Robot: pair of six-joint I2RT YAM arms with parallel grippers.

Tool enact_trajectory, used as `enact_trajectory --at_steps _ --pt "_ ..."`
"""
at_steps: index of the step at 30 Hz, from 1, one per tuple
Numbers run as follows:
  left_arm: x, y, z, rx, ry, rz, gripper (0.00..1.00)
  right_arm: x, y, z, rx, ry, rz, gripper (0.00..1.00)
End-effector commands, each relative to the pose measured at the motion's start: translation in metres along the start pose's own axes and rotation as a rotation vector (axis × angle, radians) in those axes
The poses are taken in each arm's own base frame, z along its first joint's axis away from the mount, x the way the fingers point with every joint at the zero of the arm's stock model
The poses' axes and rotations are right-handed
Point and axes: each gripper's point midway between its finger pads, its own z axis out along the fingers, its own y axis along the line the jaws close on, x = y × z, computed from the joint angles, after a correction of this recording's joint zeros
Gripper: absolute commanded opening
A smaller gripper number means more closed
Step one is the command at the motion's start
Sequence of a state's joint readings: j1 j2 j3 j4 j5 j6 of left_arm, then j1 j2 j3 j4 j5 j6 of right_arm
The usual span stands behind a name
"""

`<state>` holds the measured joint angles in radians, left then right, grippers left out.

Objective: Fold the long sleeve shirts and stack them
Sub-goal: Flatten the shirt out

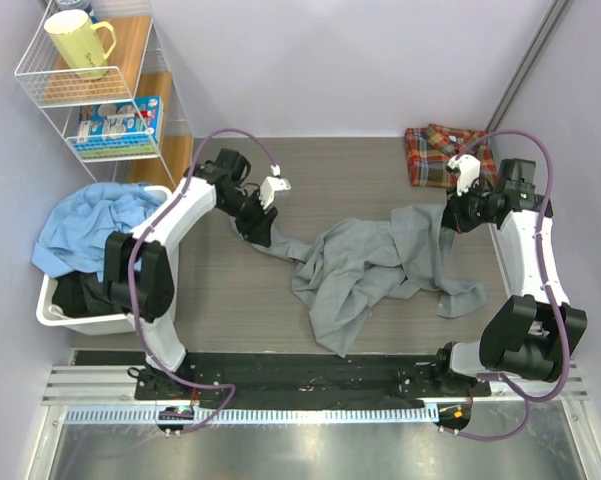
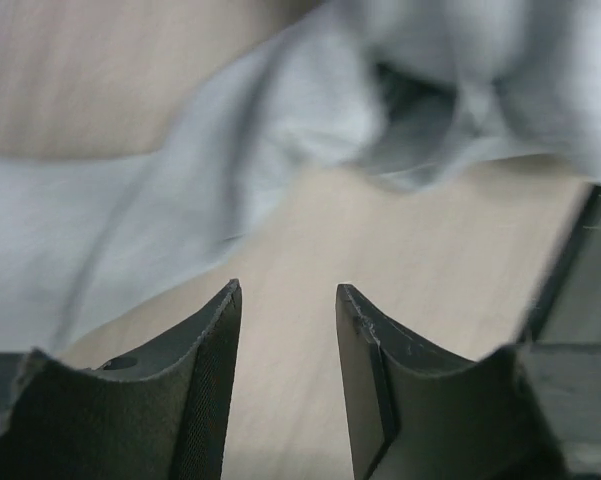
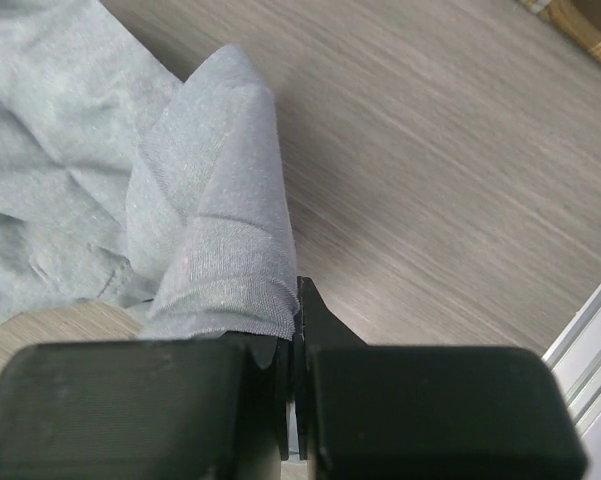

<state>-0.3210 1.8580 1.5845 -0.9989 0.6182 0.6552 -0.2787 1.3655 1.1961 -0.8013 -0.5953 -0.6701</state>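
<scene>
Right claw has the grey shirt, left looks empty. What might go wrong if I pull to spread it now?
1. The left claw is open and empty; the grey shirt lies beyond its tips, so closing here may miss.
2. The right claw pinches only a narrow fold, which might slip under tension.
3. The plaid shirt sits folded close beyond the right claw and could get knocked.

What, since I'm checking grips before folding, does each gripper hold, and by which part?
The right gripper pinches a fold at the right end of the grey shirt. The left gripper is open, holding nothing.
</scene>
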Motion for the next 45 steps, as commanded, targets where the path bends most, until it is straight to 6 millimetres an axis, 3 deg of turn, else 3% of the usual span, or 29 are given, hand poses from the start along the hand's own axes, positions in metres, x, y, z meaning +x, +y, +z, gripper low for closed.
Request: enact_trajectory --at_steps 1,7,11,17,20,22,24,25,27,30,33,36,37,39,42,45 --pt "-0.014 -0.053 0.011 0.168 -0.148 0.065 0.44 -0.046 0.000 -0.025 0.022 -0.131 -0.043 0.01" --pt "-0.011 -0.073 0.049 0.195 -0.134 0.156 0.42 -0.072 -0.001 -0.037 0.030 -0.191 -0.035 0.01" --pt "-0.007 -0.072 0.078 0.131 -0.068 0.173 0.44 -0.080 0.000 -0.041 0.030 -0.211 -0.024 0.01" --pt "-0.008 -0.083 0.100 0.144 -0.034 0.215 0.45 -0.085 -0.001 -0.044 0.036 -0.220 -0.018 0.01" --pt "-0.005 -0.089 0.104 0.174 -0.031 0.202 0.39 -0.092 -0.002 -0.048 0.039 -0.236 -0.017 0.01" --pt "-0.007 -0.089 0.101 0.164 -0.032 0.164 0.24 -0.100 -0.002 -0.052 0.044 -0.259 -0.015 0.01" --pt "-0.016 -0.083 0.084 0.140 -0.067 0.110 0.10 -0.107 -0.001 -0.058 0.057 -0.281 -0.015 0.01" --pt "-0.020 -0.081 0.075 0.130 -0.084 0.081 0.07 -0.112 -0.004 -0.063 0.076 -0.300 -0.009 0.01" --pt "-0.037 -0.061 0.041 0.046 -0.132 -0.019 0.00 -0.122 -0.008 -0.076 0.124 -0.342 -0.001 0.01" --pt "-0.067 -0.042 -0.027 -0.093 -0.203 -0.101 0.00 -0.141 -0.025 -0.104 0.218 -0.446 0.037 0.01" --pt "-0.094 -0.049 -0.081 -0.186 -0.217 -0.080 0.00 -0.160 -0.042 -0.132 0.297 -0.556 0.084 0.01" --pt "-0.114 -0.063 -0.109 -0.235 -0.206 -0.074 0.00 -0.177 -0.046 -0.150 0.335 -0.618 0.069 0.01" --pt "-0.120 -0.075 -0.105 -0.226 -0.185 -0.050 0.00 -0.182 -0.045 -0.153 0.331 -0.627 0.061 0.01" --pt "-0.118 -0.080 -0.092 -0.251 -0.112 -0.049 0.00 -0.182 -0.043 -0.151 0.310 -0.628 0.065 0.01" --pt "-0.107 -0.117 -0.037 -0.171 0.029 -0.041 0.00 -0.175 -0.046 -0.140 0.289 -0.604 0.080 0.01" --pt "-0.085 -0.135 0.018 -0.127 0.159 -0.051 0.00 -0.160 -0.048 -0.125 0.278 -0.555 0.082 0.01"
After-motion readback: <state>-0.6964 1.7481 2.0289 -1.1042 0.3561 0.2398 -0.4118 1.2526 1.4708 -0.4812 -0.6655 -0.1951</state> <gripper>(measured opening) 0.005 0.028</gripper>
